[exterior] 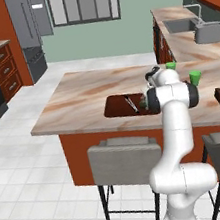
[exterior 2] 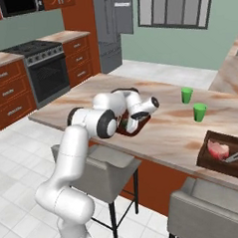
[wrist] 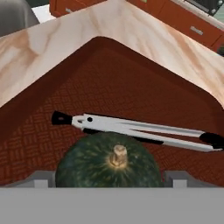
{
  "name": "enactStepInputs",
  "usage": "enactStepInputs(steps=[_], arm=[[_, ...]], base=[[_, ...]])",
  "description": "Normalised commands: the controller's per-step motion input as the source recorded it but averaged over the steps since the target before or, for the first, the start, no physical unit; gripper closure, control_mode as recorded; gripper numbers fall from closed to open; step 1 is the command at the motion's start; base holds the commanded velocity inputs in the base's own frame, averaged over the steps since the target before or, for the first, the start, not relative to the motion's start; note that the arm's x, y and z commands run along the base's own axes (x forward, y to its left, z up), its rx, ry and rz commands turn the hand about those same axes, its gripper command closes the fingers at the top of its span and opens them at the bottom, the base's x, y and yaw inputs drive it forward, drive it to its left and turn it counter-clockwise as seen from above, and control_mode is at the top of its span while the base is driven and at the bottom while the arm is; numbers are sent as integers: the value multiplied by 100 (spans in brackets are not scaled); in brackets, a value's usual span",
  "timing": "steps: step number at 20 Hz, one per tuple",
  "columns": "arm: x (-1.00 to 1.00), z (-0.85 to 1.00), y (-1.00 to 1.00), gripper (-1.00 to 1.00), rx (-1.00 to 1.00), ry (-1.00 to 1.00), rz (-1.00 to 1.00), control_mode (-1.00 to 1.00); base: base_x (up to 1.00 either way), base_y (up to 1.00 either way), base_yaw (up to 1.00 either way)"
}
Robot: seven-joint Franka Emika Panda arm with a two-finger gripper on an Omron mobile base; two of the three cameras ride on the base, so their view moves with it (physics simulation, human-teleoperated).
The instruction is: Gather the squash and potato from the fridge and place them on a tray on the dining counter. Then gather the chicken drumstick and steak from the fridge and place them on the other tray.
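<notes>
The arm reaches forward over the dining counter [exterior: 80,99], its wrist bent down above the near tray [exterior: 117,105], which lies on the beige marbled top close to the front edge. In the hand view the gripper [wrist: 109,181] hangs directly over this tray, and the squash [wrist: 109,162], dark green with a pale stem stub on top, sits on the tray floor between the two finger tips. The jaws stand spread wide, one on each side of the squash; whether either tip touches its skin cannot be told. Just beyond the squash a pair of metal tongs [wrist: 140,127] with black ends lies flat across the patterned tray floor. In the right base view the second tray [exterior 2: 213,157] rests further along the counter toward the right, holding the pink steak [exterior 2: 217,149]. Two green cups [exterior 2: 194,104] stand on the counter between the trays. The grey fridge [exterior: 31,34] stands with a door open against the far wall.
</notes>
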Motion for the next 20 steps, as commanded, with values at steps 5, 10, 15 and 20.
enactStepInputs(steps=[5,10,15,20], arm=[[0,0,0,-100,0,-29,-18,-100],[-48,18,2,-100,3,-32,-15,-100],[-76,78,14,-100,10,-9,-1,-100],[-31,100,36,-100,1,6,3,-100]], base=[[0,0,0],[0,0,0],[0,0,0],[0,0,0]])
